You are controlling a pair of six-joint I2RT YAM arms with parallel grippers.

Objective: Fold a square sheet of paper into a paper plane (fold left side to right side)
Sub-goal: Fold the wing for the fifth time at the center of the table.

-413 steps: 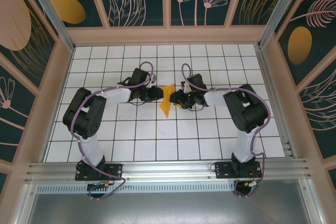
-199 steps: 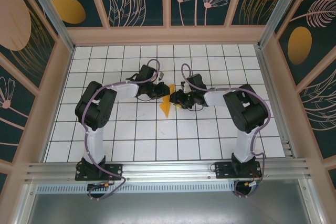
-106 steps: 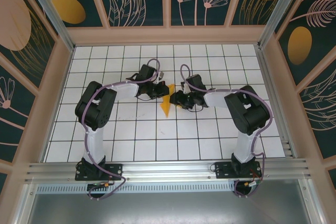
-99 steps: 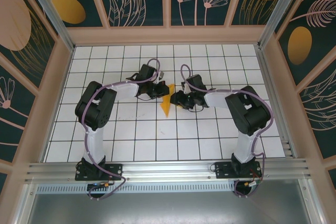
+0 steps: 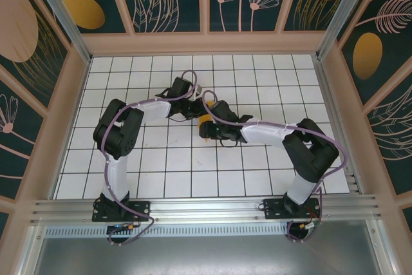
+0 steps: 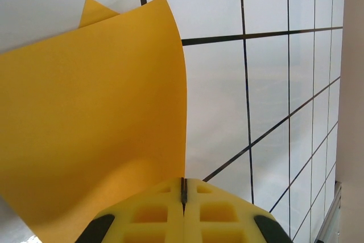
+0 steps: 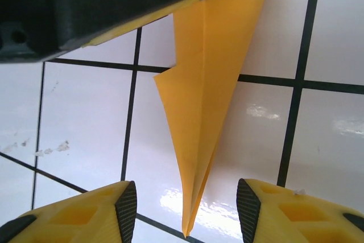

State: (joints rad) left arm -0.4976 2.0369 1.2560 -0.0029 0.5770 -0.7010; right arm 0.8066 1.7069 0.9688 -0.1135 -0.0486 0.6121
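Paper plane (image 7: pixel 207 101) — upper end hidden — pinched by left end effector (image 6: pixel 183 185); right end effector (image 7: pixel 186 197) open

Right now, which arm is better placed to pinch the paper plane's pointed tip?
Probably the right. The right gripper is open, with the pointed tip of the paper plane lying between its fingers; the left gripper is shut on the plane's wider end.

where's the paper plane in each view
top external: paper plane, a sliver mid-picture, mostly hidden by the right arm.
left wrist: paper plane covers the left half, above the shut left pincer.
right wrist: paper plane runs from top right to its tip, bottom centre.
shared landmark: the left pincer clamped on its wide end.
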